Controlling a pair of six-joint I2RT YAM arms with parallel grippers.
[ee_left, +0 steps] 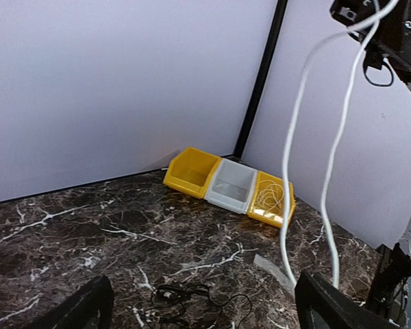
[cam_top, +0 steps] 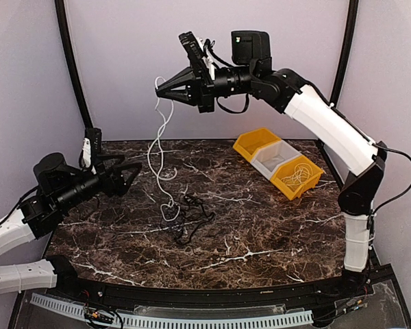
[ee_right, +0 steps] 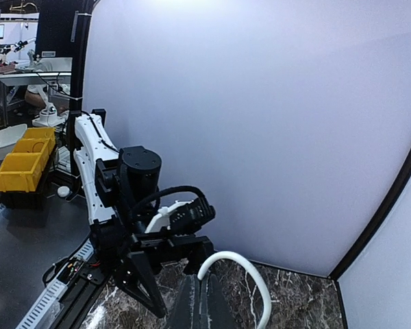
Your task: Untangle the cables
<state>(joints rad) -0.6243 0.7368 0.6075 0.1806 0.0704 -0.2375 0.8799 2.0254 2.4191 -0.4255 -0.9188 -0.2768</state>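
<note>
Pin low, then pull high.
The left gripper [cam_top: 131,178], wide open and empty, hovers near the black cables [cam_top: 192,218] on the table [cam_top: 260,247]; it should pin that clump so the white cable [ee_left: 285,171], pinched in the closed right gripper [cam_top: 163,89] high above, pulls free.

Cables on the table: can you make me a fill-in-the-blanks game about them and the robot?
The cable hanging from the right gripper is coloured ___. The black cable lies on the ___. The left gripper is wide ___. The number of yellow bins is ___.
Missing words: white; table; open; two.
</note>
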